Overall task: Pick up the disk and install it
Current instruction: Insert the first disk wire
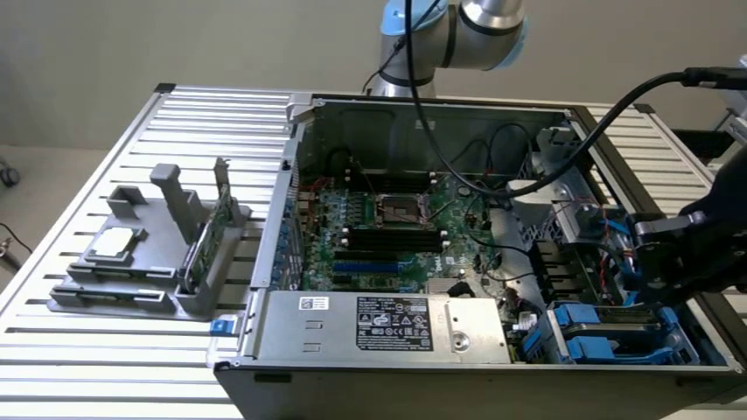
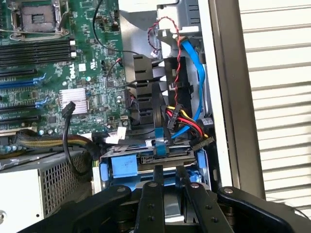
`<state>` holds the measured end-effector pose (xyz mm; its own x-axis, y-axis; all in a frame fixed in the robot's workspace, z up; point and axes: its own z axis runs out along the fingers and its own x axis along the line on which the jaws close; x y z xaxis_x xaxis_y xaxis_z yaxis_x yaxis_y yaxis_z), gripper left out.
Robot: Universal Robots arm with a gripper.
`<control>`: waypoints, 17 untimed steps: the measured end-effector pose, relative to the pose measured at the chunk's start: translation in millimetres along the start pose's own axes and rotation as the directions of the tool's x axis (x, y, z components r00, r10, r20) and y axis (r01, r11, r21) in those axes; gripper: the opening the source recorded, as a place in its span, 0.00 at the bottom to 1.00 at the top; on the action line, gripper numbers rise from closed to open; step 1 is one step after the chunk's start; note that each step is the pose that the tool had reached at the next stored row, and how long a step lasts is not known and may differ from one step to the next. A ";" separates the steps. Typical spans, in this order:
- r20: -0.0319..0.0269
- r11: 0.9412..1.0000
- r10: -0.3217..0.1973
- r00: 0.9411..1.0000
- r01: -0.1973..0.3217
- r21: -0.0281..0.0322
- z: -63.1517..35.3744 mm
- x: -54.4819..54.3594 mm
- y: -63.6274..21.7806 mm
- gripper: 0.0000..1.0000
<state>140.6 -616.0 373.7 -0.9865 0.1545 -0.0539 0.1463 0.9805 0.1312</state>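
Wrist view: I saw the gripper (image 2: 169, 171) with its jaws a narrow gap apart and nothing clearly held between them. I read the gripper as empty, so not clamped on the disk. The blue-lined drive bay (image 2: 124, 167) sat directly beyond the tips, against the case wall (image 2: 221, 97). The empty gripper was near the bay; contact not readable. A blue data cable (image 2: 198, 77) and a red-yellow power lead (image 2: 181, 121) crossed close to the bay's far end. Counts: one gripper, one bay.

Exterior view: the gripper (image 1: 667, 262) hung over the case (image 1: 408, 103) wall on the exterior view's right, near the front corner, with the bay (image 1: 583, 322) below. One arm, no side to choose. On the table (image 1: 70, 367), toward the exterior view's left edge, one grey fixture (image 1: 175, 293) carried one square chip (image 1: 115, 243) and one green card (image 1: 213, 234), well apart from the gripper.
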 end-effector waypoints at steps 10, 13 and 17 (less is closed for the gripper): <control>0.018 0.992 0.129 0.991 -0.130 0.006 0.6 -0.2 0.0 0.25; 0.023 0.985 0.170 0.985 -0.170 0.007 1.4 -0.2 -0.1 0.25; 0.029 0.978 0.207 0.978 -0.207 0.009 2.2 -0.7 -0.1 0.25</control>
<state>141.5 -616.0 371.6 -0.9323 0.3576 -0.0540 0.3484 0.9281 0.1310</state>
